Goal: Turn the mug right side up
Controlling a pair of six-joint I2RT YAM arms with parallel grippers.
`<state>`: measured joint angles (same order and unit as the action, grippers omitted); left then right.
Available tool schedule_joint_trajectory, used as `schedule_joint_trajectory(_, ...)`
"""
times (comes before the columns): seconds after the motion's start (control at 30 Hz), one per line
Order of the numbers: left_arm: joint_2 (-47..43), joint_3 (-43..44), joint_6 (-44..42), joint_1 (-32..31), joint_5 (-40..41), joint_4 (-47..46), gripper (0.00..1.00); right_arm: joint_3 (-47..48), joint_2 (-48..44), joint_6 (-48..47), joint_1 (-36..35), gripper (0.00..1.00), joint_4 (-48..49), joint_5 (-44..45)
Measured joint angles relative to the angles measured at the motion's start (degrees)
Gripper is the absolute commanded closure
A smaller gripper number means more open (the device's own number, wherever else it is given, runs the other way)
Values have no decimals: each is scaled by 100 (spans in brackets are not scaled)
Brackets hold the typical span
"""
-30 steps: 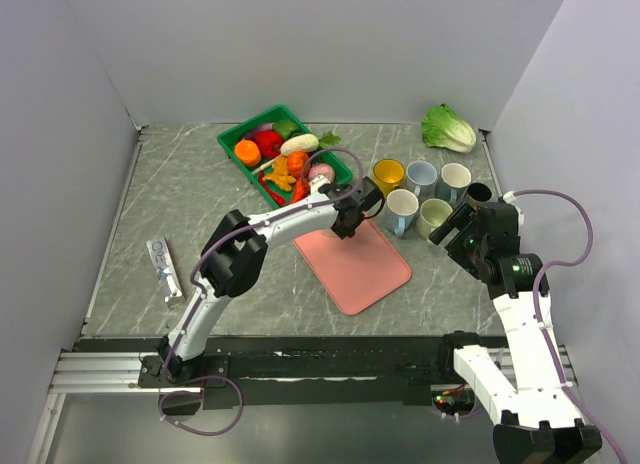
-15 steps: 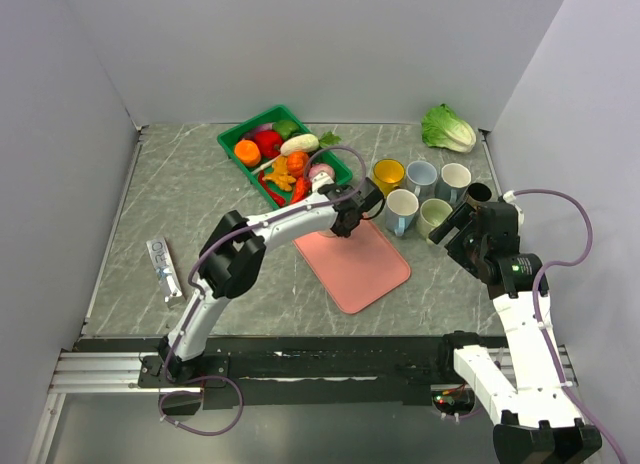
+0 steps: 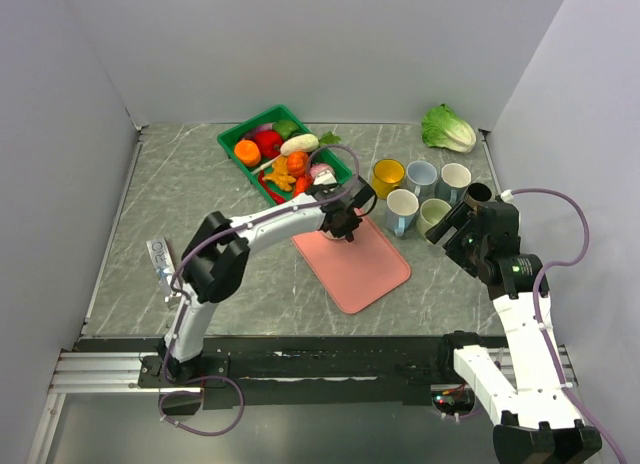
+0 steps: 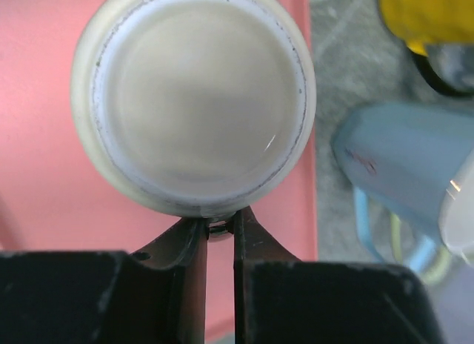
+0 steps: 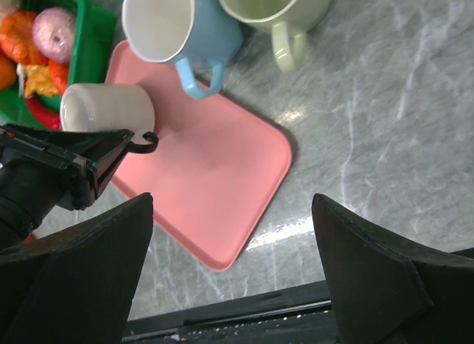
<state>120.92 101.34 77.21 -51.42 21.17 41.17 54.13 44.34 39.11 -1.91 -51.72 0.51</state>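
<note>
A cream mug (image 4: 196,99) is over the far left part of the pink tray (image 3: 365,269). Its flat base faces the left wrist camera and its opening is hidden. My left gripper (image 4: 218,229) is shut on the mug's handle, right under the base. The right wrist view shows the mug (image 5: 104,107) tilted on its side in the left gripper (image 5: 137,144). In the top view the left gripper (image 3: 345,221) covers the mug. My right gripper (image 5: 233,270) is open and empty, above the table right of the tray (image 3: 450,231).
Several upright mugs stand right of the tray: yellow (image 3: 388,172), grey-blue (image 3: 421,174), white (image 3: 455,176), blue (image 3: 402,209) and pale green (image 3: 433,216). A green basket (image 3: 232,149) of vegetables is behind the tray. A lettuce (image 3: 448,129) lies far right, a packet (image 3: 162,269) at left.
My left gripper has risen a little with the mug, still over the tray's far left part, and the wrist has turned. The right arm has barely moved.
</note>
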Motion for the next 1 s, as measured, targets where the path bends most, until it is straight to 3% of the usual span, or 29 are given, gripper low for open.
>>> schedule_joint_trajectory(0.27, -1379, -820, -402, -4, -837, -715, 99, 101, -216, -44, 7, 6, 304, -498)
schedule_joint_trajectory(0.5, -2573, -1276, -984, 81, -1655, -2216, 99, 546, -297, -216, 9, 5, 706, -1147)
schedule_joint_trajectory(0.77, -2791, -1239, -1493, 179, -3305, -3921, 99, 664, -245, -332, 7, 5, 2057, -3167)
schedule_joint_trajectory(1.0, -2841, -1239, -1513, 175, -4599, -5143, 99, 1314, -7, -354, 7, 5, 2846, -4013)
